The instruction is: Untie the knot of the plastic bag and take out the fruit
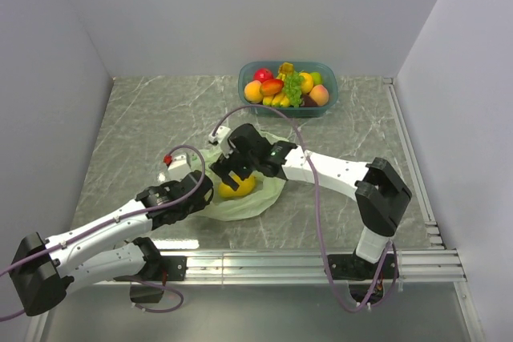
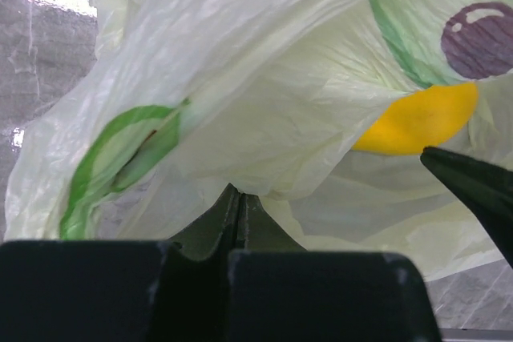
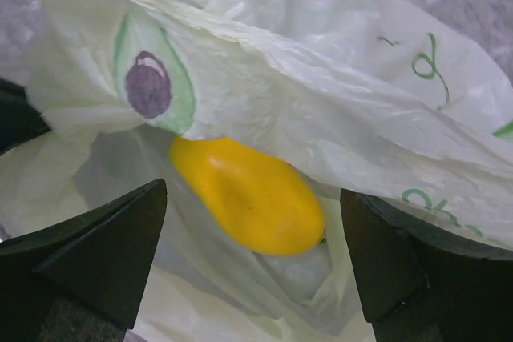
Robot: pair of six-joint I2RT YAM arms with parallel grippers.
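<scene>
- Between the two dark, wedge-shaped fingers of your right hand point(image 3: 252, 214), which stand wide apart, lies the yellow fruit point(image 3: 248, 194). It is smooth, glossy and an elongated oval, and it touches neither finger.
- Around that fruit, the plastic bag point(image 3: 337, 102) is thin, crinkled, translucent pale yellow-green film. One fold drapes over the fruit's far end and more film lies beneath it.
- Just beyond the fruit from your right hand, the film carries a printed motif point(image 3: 151, 86): a green outline around a dark purple oval.
- At your left hand point(image 2: 238, 202), the fingers are pressed together and pinch a pleat of the bag at their tips. Creased film rises above them.
- To the right of your left hand, the yellow fruit shows half under a flap of film.
- Well beyond both hands, a teal bowl point(image 1: 329, 102) with rounded corners holds a pile of small fruits on the grey marbled counter point(image 1: 136, 118).
</scene>
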